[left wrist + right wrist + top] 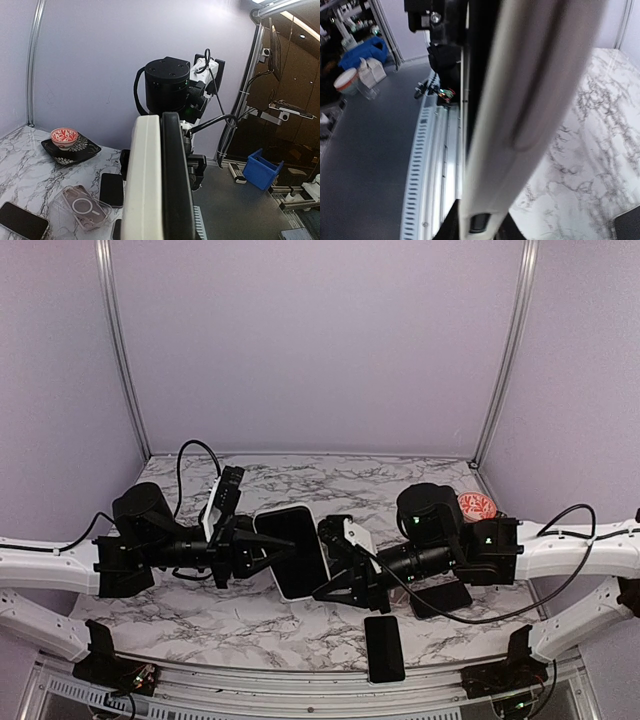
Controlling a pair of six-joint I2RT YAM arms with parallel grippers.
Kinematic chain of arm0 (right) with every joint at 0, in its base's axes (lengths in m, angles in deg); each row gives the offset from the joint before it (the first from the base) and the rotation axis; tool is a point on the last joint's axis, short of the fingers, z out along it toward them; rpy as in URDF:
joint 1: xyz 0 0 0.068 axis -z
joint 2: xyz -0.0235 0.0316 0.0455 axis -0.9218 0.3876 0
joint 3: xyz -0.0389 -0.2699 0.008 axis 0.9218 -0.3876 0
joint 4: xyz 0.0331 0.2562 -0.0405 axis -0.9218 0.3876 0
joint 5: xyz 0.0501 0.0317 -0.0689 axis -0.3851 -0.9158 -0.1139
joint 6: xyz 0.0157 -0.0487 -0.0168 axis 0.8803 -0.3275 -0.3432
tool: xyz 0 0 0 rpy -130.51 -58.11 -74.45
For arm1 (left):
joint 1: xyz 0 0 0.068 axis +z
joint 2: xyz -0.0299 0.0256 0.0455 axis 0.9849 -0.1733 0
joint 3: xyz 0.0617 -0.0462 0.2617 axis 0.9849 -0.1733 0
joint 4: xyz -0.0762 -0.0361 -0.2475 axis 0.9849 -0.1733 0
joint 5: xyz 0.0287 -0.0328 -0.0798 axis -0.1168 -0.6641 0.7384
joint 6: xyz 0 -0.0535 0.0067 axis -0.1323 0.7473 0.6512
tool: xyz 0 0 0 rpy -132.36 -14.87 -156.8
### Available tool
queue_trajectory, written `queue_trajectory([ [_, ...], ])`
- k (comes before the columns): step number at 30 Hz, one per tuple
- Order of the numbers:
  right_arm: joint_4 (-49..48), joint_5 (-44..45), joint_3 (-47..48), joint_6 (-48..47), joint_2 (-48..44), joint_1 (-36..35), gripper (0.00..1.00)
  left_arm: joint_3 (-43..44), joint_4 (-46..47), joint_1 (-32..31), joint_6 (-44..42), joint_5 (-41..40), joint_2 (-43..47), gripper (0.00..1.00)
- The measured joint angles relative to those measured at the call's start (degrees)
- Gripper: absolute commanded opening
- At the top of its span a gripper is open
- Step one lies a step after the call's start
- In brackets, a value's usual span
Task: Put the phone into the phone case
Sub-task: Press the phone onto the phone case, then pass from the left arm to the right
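Observation:
The phone (290, 538), black screen up, lies in the white phone case (300, 590), and both are held above the marble table. My left gripper (256, 552) is shut on their left edge. In the left wrist view they stand edge-on, the case (142, 185) beside the phone (175, 185), and the fingers are hidden. My right gripper (336, 578) is at their right edge. In the right wrist view the case (520, 125) fills the frame, with the phone (474, 60) as a dark strip beside it. Dark fingertips (447, 227) press close on either side of the case.
A black phone (384, 648) lies at the table's front edge, and another dark one (440, 597) lies under the right arm. A red bowl (477, 506) sits on a dark plate at the back right. A clear case with a ring (80, 207) lies on the marble.

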Motion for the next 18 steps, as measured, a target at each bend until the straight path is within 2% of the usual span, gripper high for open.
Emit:
queue_trajectory([
  [1,0.2,-0.2,0.1,-0.1,0.1,0.0,0.0,0.0,-0.1,0.0,0.0,0.0,0.0,0.0],
  [5,0.4,-0.8,0.2,1.0,0.0,0.0,0.0,0.0,-0.3,-0.1,-1.6,-0.3,0.0,0.0],
  [8,0.5,-0.7,0.2,1.0,0.0,0.0,0.51,0.0,-0.3,-0.2,-2.4,-0.4,0.0,0.0],
  [10,0.6,-0.1,0.2,0.9,-0.2,0.1,0.73,0.0,-0.9,-0.3,-2.9,-0.7,0.0,0.0],
  [11,0.8,0.3,0.2,0.7,-0.4,0.1,0.81,0.0,-1.5,-0.3,-3.1,-0.8,0.0,0.0],
  [14,1.6,1.5,0.2,0.1,-2.5,0.4,0.9,0.0,-3.3,-0.4,-4.1,-0.8,0.0,0.0],
  [18,0.7,2.2,0.2,-0.2,-7.5,1.2,0.87,0.0,-5.6,-0.7,-5.4,-0.9,0.0,0.0],
])
